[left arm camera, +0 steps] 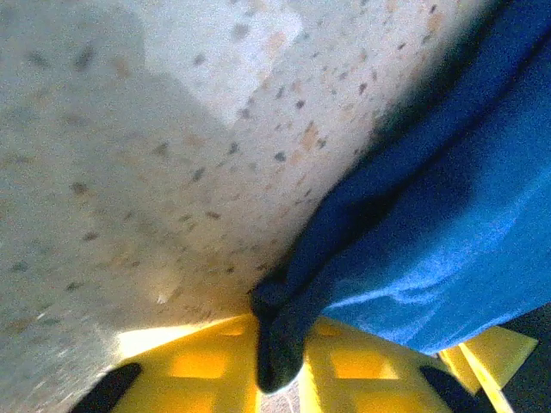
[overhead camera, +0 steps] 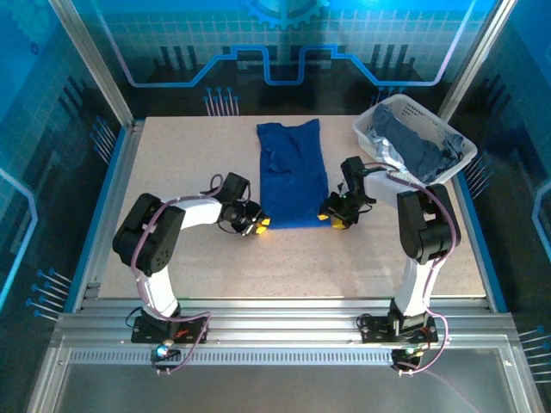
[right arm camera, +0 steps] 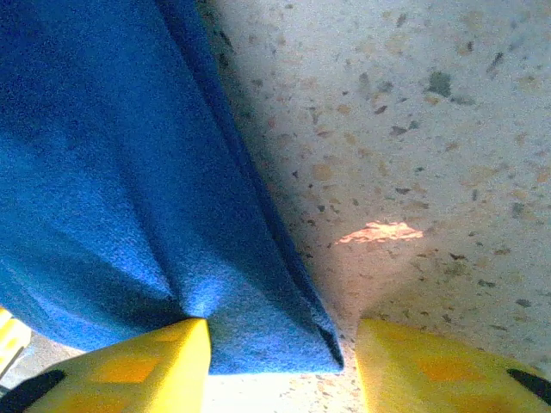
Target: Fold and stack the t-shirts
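Note:
A royal blue t-shirt (overhead camera: 291, 172) lies on the table as a long strip, folded lengthwise, running from the back toward me. My left gripper (overhead camera: 256, 224) is at its near left corner. In the left wrist view the yellow fingers (left arm camera: 198, 366) stand close together, with a dark pinch of the blue cloth (left arm camera: 430, 241) squeezed between them at my left gripper (left arm camera: 280, 344). My right gripper (overhead camera: 331, 217) is at the near right corner. There its fingers (right arm camera: 155, 366) stand apart, and the shirt's corner (right arm camera: 129, 172) lies loose between them at my right gripper (right arm camera: 282, 344).
A white lattice basket (overhead camera: 368, 125) stands at the back right and holds crumpled grey-blue t-shirts (overhead camera: 417, 144). The speckled tabletop (overhead camera: 189, 155) stretches to the left of the shirt. Metal frame rails run along the table's edges.

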### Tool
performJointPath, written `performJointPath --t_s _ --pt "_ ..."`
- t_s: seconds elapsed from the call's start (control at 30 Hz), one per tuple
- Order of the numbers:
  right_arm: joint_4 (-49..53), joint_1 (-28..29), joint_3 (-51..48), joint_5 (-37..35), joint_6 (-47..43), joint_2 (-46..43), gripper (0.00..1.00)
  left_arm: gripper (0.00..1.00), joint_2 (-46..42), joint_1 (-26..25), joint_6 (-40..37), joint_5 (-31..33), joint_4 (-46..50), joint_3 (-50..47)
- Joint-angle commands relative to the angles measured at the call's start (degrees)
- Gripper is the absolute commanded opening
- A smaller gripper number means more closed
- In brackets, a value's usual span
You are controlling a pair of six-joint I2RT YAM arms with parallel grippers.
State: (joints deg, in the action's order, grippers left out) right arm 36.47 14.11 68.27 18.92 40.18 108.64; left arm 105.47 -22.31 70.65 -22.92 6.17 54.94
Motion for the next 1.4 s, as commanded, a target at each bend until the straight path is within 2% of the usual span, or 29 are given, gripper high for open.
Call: performJointPath --t_s 0.0,0.07,0.2,0.4,0.6,0.73,0.9,1.03,1.1,1.37 --pt "-0.6 1.1 1.4 1.4 1.5 1.2 0.44 0.09 1.8 -0.2 -0.1 1.7 -5.2 1.4" --pt "-1.9 1.5 2.0 1.7 2.0 2.2 0.35 0.01 1.9 -0.2 0.2 1.6 -5.8 1.3" --pt "-2.0 2.5 4.1 -0.3 2.1 1.8 0.14 0.0 -0.5 -0.2 -0.3 2.4 -5.1 0.3" --pt "1.1 3.2 1.7 -3.2 1.5 -3.5 0.01 0.0 -6.9 -0.3 -3.2 0.5 0.6 -3.6" --pt "6.1 8.1 -6.0 -2.9 0.0 -11.6 0.0 0.0 -14.5 -3.2 -8.3 -4.2 4.1 -12.8" --pt "10.0 11.9 -13.6 -2.2 0.7 -20.8 0.0 0.0 -24.2 -7.3 -9.1 -4.9 9.3 -18.9" --pt "20.5 15.9 -17.0 3.8 2.5 -31.8 0.0 0.0 -40.1 -11.7 -7.3 -8.0 15.7 -22.4" --pt "29.1 16.1 -12.6 6.9 2.5 -36.6 0.0 0.0 -50.5 -12.8 -3.8 -11.3 15.1 -21.4" --pt "31.4 15.4 -9.2 8.6 2.7 -35.9 0.0 0.0 -52.9 -12.6 -1.1 -10.1 13.7 -19.8" --pt "35.8 9.6 6.1 8.0 4.9 -26.9 0.0 0.0 -46.4 -6.1 2.5 -6.1 8.4 -11.1"
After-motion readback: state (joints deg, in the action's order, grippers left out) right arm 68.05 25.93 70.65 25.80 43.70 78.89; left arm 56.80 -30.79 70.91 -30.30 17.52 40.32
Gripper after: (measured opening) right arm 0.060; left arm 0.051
